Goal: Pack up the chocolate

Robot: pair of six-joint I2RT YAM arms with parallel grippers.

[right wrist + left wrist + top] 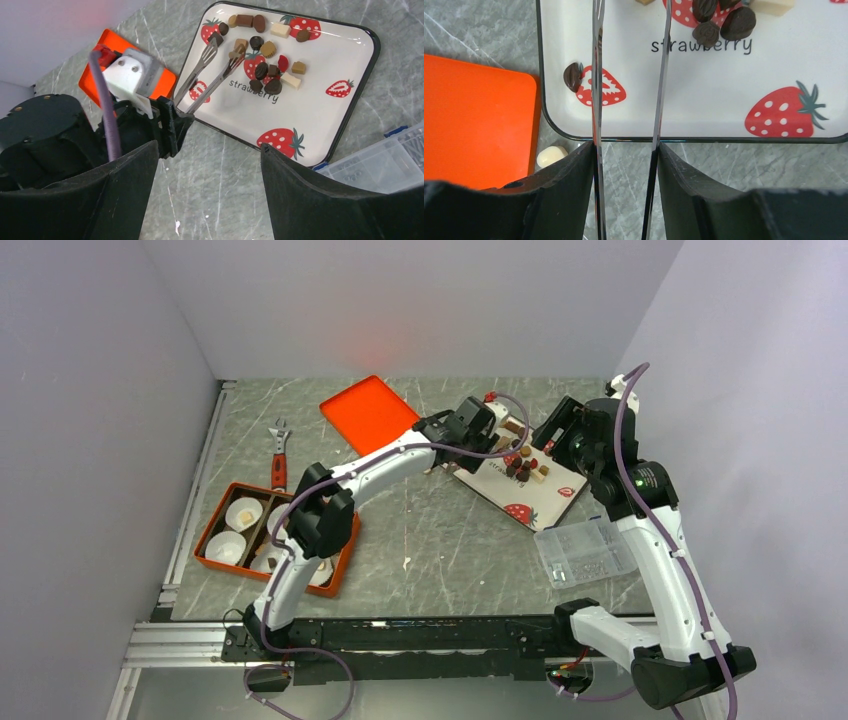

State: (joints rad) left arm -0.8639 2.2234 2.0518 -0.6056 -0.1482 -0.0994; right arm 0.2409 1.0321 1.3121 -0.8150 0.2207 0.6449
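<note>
- Grey marbled table point(440, 540) sits between plain pale walls point(400, 300); an orange lid point(368, 412) and a white strawberry tray point(320, 115) lie at its far side.
- My left gripper point(626, 150) clamps metal tongs point(212, 51), whose tips stand apart over the tray.
- My right gripper point(206, 150) is spread wide, holding nothing.
- The chocolate point(261, 70) lies clustered on the tray; one dark piece sits apart beside a strawberry print.

Overhead and both wrist cameras share the tray point(550, 502).
</note>
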